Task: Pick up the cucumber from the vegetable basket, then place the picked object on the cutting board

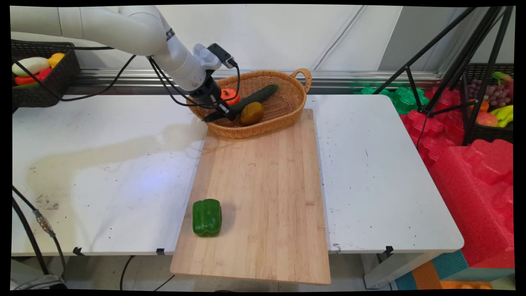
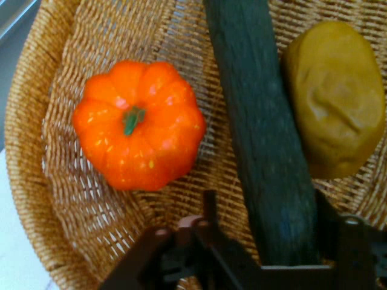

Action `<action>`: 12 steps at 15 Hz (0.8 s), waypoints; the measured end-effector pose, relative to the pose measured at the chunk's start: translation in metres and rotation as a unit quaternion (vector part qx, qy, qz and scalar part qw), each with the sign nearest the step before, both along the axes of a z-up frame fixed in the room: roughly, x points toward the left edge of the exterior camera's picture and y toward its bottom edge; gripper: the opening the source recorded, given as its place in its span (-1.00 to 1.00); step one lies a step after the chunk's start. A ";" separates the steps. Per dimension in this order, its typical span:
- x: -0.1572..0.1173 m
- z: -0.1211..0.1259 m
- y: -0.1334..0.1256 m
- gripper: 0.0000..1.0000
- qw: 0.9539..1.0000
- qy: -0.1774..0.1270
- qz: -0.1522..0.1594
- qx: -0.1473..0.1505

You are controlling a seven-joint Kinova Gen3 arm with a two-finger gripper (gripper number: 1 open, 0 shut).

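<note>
Nearest the camera, a green pepper is sitting on the cutting board, well apart from the basket. I'm holding the gripper inside the basket, fingers spread around the cucumber's near end; its long axis is running straight away from them, pumpkin one side, potato the other.

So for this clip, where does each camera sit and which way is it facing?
Main view: fixed above the table's near side, looking down across the cutting board and green pepper to the wicker basket and the wall; shows the white arm and gripper.
Hand view: on the hand, looking down into the basket; shows the black gripper linkage at the bottom.
Shared: the basket, pumpkin, cucumber and brown potato.
</note>
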State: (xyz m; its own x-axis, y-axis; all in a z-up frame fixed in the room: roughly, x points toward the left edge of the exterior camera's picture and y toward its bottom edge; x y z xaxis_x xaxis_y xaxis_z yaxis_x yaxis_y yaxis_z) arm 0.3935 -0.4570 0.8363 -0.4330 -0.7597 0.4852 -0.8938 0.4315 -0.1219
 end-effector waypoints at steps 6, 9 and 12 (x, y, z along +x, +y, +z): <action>-0.004 0.014 0.012 -1.00 1.000 0.000 0.024 -0.019; -0.008 0.039 0.023 -1.00 0.998 0.005 0.028 -0.048; -0.017 0.072 0.038 -1.00 0.996 0.009 0.016 -0.085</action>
